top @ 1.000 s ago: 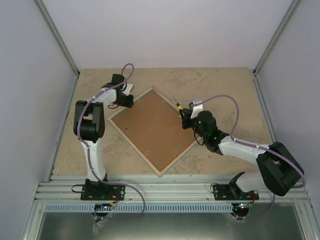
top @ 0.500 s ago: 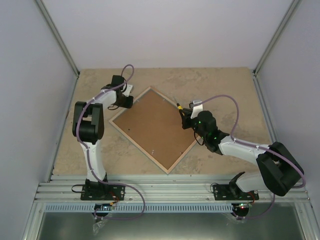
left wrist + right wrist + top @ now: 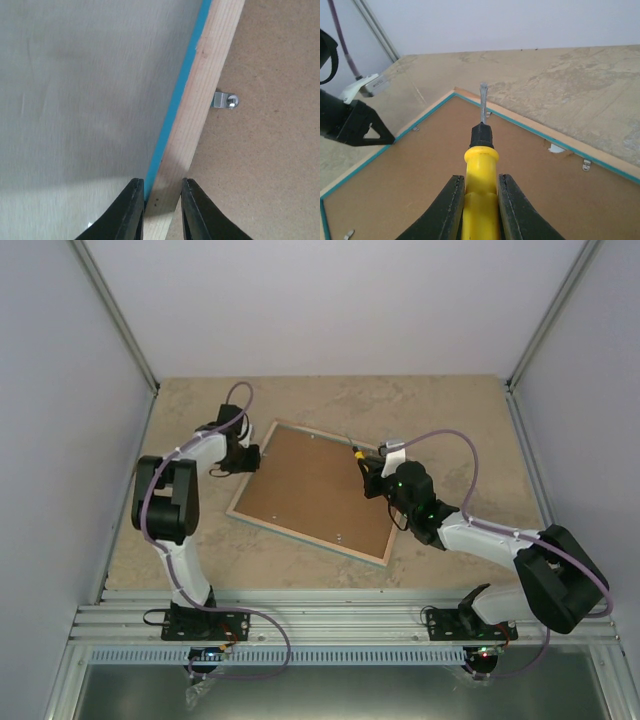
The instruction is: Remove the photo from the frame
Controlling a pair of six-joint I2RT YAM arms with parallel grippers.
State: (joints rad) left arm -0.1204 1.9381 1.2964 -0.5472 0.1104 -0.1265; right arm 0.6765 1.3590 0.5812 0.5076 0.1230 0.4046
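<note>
The frame (image 3: 315, 490) lies face down on the table, its brown fibreboard back up and a turquoise edge around it. The photo is hidden under that panel. My left gripper (image 3: 247, 455) is at the frame's left side. In the left wrist view it (image 3: 162, 187) is shut across the wooden rail (image 3: 210, 75), one finger on each side. My right gripper (image 3: 480, 182) is shut on a yellow-handled screwdriver (image 3: 481, 160) and hovers over the back panel (image 3: 420, 170) near the frame's far right corner. The blade points at the far rail.
Small metal clips (image 3: 225, 100) (image 3: 586, 164) hold the panel along the rails. A torn spot (image 3: 555, 148) shows white near the far rail. Tan tabletop (image 3: 450, 420) surrounds the frame. White walls stand on three sides, and an aluminium rail (image 3: 320, 615) runs along the near edge.
The left gripper has closed on the frame's rail. The frame has swung counter-clockwise, from a diamond stance to nearly level. The right gripper and screwdriver stayed put.
</note>
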